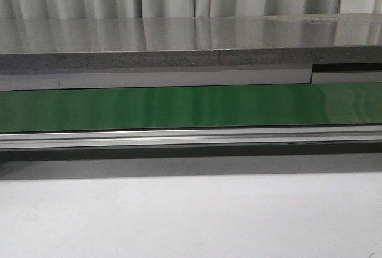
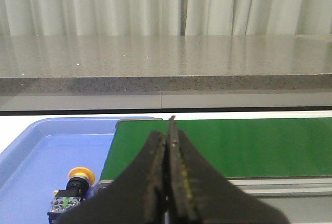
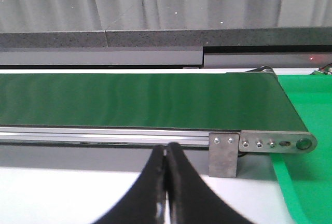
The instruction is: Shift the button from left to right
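With both claws pressed closed and empty, the left claw (image 2: 169,175) should open wide, then straddle the button (image 2: 72,189) in the blue tray (image 2: 31,156).

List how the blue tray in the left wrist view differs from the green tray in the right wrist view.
The blue tray is pale blue and lies off one end of the green conveyor belt; the green tray is bright green and lies beside the belt's roller end. The blue tray holds the button; the visible part of the green tray holds nothing. Both are only partly in view.
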Tool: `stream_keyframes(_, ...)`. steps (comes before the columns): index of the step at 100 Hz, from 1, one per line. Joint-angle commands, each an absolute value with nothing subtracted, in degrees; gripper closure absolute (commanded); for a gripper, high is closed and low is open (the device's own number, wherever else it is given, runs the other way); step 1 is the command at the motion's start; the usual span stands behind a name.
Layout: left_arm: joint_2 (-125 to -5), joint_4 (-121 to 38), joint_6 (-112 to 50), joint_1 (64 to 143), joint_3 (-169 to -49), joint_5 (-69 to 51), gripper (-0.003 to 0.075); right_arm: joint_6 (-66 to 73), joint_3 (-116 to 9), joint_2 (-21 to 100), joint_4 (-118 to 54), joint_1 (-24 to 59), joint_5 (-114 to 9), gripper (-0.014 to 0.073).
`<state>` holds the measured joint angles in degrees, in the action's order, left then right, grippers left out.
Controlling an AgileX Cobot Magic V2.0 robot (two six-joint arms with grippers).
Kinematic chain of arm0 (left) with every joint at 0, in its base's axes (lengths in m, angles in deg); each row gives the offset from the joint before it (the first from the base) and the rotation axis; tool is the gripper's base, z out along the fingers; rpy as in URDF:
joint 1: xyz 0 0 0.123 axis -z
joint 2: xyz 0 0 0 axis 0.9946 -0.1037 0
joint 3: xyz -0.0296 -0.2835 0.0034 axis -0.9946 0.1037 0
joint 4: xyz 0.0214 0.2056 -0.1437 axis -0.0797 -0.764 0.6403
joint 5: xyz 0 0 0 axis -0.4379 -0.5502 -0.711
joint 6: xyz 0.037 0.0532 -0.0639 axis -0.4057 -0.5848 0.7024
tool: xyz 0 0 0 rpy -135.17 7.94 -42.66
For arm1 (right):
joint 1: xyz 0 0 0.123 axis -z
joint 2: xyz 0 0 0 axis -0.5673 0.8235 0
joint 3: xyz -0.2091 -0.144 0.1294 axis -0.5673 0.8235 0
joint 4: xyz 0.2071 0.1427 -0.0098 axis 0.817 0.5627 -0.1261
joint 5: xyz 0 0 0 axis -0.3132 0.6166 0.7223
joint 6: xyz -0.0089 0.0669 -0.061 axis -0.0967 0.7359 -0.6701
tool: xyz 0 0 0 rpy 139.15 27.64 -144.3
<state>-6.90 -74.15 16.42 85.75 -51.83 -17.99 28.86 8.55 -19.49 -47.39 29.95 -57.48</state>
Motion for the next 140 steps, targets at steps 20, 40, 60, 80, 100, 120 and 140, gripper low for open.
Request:
stream_keyframes(20,-5.2,-74.2,16.9,86.2,-49.2,-22.4,0.0741,28.7,7.6,-18.2,-48.0,30.1,-62.4,0.0662)
stream_keyframes(40,-5.2,-73.6,16.9,86.2,-49.6,-23.5,0.0741,28.7,7.6,-18.2,-48.0,30.1,-62.4,0.0662)
stream_keyframes(60,-5.5,-71.9,16.9,86.2,-54.3,-21.7,0.0741,28.7,7.6,-18.2,-48.0,30.1,-62.4,0.0662)
stream_keyframes(80,-9.6,-68.9,16.9,86.2,-65.3,-6.7,0.0741,28.7,7.6,-18.2,-48.0,30.1,-62.4,0.0662)
stream_keyframes(100,-18.4,-69.3,16.9,86.2,-79.1,13.4,0.0741,28.7,7.6,-18.2,-48.0,30.1,-62.4,0.0662)
stream_keyframes(120,-28.8,-70.2,16.9,86.2,-89.0,27.7,0.0741,28.7,7.6,-18.2,-48.0,30.1,-62.4,0.0662)
stream_keyframes(140,-36.2,-70.2,16.9,86.2,-92.9,34.7,0.0741,28.7,7.6,-18.2,-48.0,30.1,-62.4,0.0662)
